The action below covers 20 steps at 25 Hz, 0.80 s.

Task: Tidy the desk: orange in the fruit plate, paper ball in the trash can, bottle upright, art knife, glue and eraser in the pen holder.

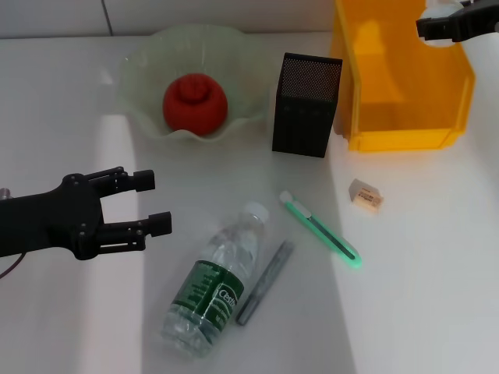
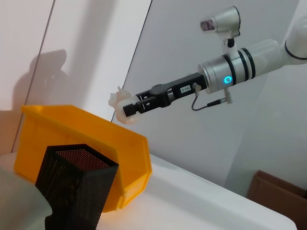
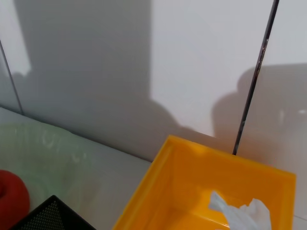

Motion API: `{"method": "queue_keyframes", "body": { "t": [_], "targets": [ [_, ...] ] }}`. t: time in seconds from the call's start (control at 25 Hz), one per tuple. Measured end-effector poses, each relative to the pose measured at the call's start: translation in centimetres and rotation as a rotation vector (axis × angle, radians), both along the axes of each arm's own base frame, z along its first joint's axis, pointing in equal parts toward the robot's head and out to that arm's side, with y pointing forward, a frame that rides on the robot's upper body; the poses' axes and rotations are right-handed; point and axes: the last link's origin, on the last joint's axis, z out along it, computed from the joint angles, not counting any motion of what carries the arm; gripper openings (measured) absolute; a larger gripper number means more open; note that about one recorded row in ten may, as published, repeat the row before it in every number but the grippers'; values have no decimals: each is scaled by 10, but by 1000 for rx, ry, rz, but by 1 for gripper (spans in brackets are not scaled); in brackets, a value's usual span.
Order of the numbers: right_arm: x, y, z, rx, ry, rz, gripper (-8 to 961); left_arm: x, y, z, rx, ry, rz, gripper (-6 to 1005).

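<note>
My right gripper (image 1: 425, 29) hangs above the yellow trash can (image 1: 405, 93), opening to let go of the white paper ball (image 2: 118, 100); the ball (image 3: 240, 211) shows over the bin's inside in the right wrist view. The red-orange orange (image 1: 195, 103) sits in the pale green fruit plate (image 1: 140, 70). The bottle (image 1: 214, 280) lies on its side, cap toward the black mesh pen holder (image 1: 306, 105). A grey glue stick (image 1: 265, 282) lies beside the bottle. The green art knife (image 1: 320, 230) and the beige eraser (image 1: 365, 194) lie further right. My left gripper (image 1: 153, 202) is open, left of the bottle, holding nothing.
The white desk runs to a tiled wall behind the plate, pen holder and bin. The pen holder stands close against the bin's left wall (image 2: 81, 139). A brown cardboard box (image 2: 278, 196) sits beyond the desk's far edge.
</note>
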Motion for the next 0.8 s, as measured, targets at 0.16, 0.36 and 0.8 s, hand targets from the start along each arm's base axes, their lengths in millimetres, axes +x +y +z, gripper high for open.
{"method": "queue_keyframes", "body": {
  "t": [0.16,0.36,0.8],
  "targets": [
    [0,0,-1,-7,16,13,618,0,0,0,0,0,2,828],
    [0,-5,-1,-16,62,40,667,0,1,0,2,1,4,827],
    [4,-7,-4,-32,78,62,804,3,4,0,-1,2,-2,825]
  ]
}}
